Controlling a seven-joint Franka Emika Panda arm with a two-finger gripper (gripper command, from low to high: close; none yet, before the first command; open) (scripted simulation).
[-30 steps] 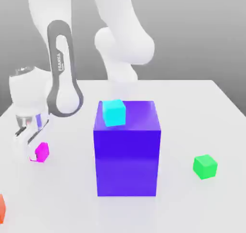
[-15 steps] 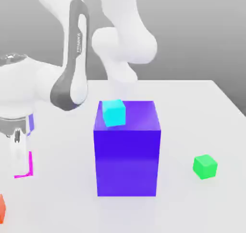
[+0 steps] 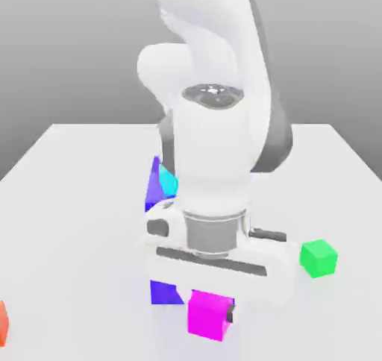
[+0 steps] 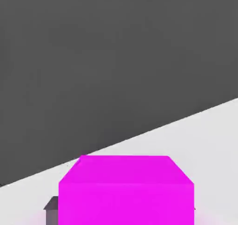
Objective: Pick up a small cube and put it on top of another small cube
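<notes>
The small magenta-pink cube [image 3: 207, 315] hangs clear of the table in front of the big blue-purple block [image 3: 154, 190], low in the exterior view's middle. My gripper [image 3: 210, 317] is shut on it, with a dark finger [image 3: 232, 315] showing at the cube's side. In the hand view the magenta cube [image 4: 125, 189] sits close between the pads [image 4: 51, 204]. My arm hides most of the block. A sliver of the small cyan cube [image 3: 169, 181] shows on the block's top. The small green cube [image 3: 318, 258] rests on the table at the exterior view's right.
A red-orange cube [image 3: 2, 322] lies at the exterior view's left edge. The white table [image 3: 74, 203] spreads wide to the left of the block. My wrist and hand stand between the camera and the block.
My arm has swung from the exterior view's left to in front of the block. The magenta cube has left the table and moved with the gripper.
</notes>
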